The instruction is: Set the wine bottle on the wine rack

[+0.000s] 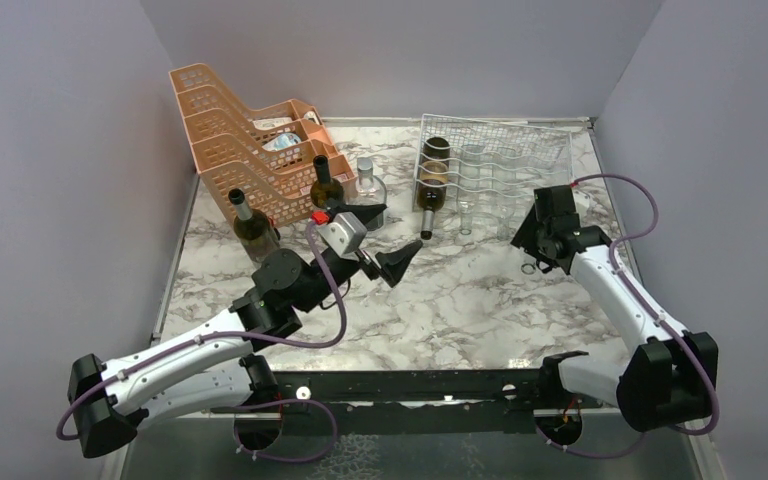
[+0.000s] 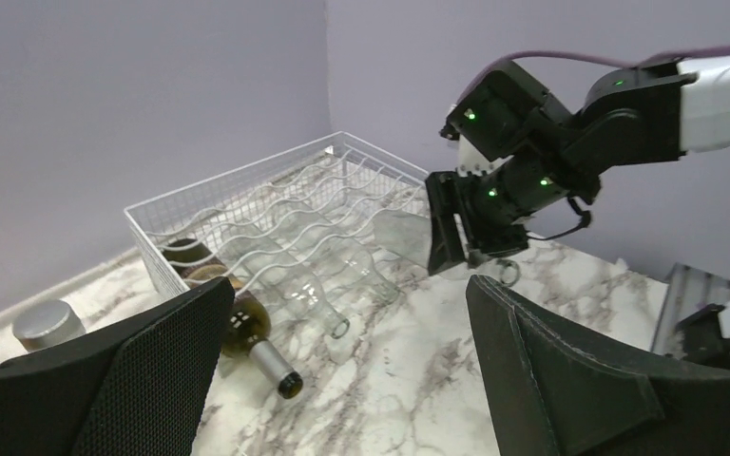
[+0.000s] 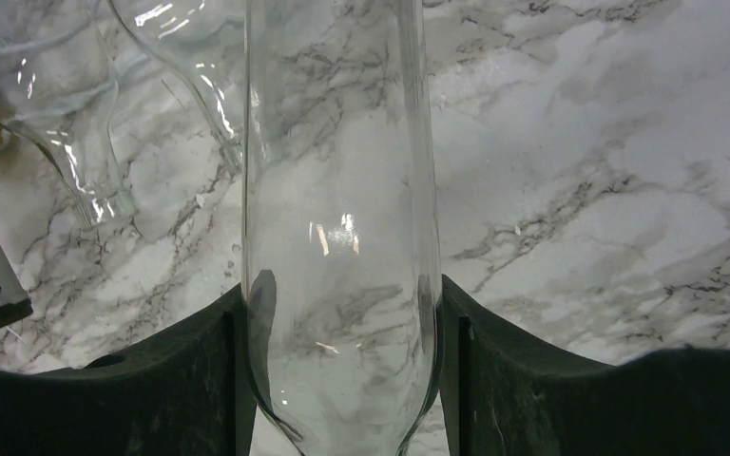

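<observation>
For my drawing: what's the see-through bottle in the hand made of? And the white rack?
The see-through bottle looks like shiny glass: the marbled table shows through it. The white rack looks like thin metal wire, perhaps coated white, bent into waves.

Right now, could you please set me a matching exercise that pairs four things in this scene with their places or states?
Things:
1. clear bottle
2. dark bottle with silver neck
3. left gripper
4. orange trays

Places or states:
A. open, holding nothing
B. stacked at the far left
C. clamped in the right gripper
D. lying in the wine rack, no gripper on it

Pairs: 1-C; 2-D; 3-A; 4-B
</observation>
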You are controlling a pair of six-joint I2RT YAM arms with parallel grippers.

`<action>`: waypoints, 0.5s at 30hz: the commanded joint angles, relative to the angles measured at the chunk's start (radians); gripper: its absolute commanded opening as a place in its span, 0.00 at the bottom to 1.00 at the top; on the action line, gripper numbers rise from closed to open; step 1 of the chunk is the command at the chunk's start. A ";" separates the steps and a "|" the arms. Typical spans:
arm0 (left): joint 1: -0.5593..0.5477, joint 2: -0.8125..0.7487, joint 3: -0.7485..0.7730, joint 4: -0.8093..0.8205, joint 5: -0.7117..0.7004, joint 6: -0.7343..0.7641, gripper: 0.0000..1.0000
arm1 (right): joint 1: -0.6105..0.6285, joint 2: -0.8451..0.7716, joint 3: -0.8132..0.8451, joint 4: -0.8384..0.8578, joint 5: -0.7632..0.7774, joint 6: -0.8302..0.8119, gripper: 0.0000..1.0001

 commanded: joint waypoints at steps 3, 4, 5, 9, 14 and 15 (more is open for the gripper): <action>-0.003 -0.061 0.029 -0.181 -0.036 -0.218 0.98 | -0.036 0.037 -0.059 0.329 -0.035 -0.045 0.01; -0.003 -0.065 0.031 -0.201 -0.049 -0.219 0.98 | -0.036 0.034 -0.082 0.384 -0.035 -0.064 0.01; -0.003 -0.067 0.034 -0.219 -0.055 -0.215 0.98 | -0.038 0.034 -0.103 0.430 -0.027 -0.082 0.01; -0.002 -0.066 0.050 -0.260 -0.047 -0.203 0.98 | -0.045 0.058 -0.121 0.533 -0.034 -0.149 0.01; -0.003 -0.070 0.054 -0.269 -0.024 -0.199 0.98 | -0.071 0.096 -0.116 0.623 -0.048 -0.230 0.01; -0.002 -0.074 0.054 -0.273 -0.022 -0.199 0.98 | -0.086 0.100 -0.108 0.623 -0.063 -0.240 0.01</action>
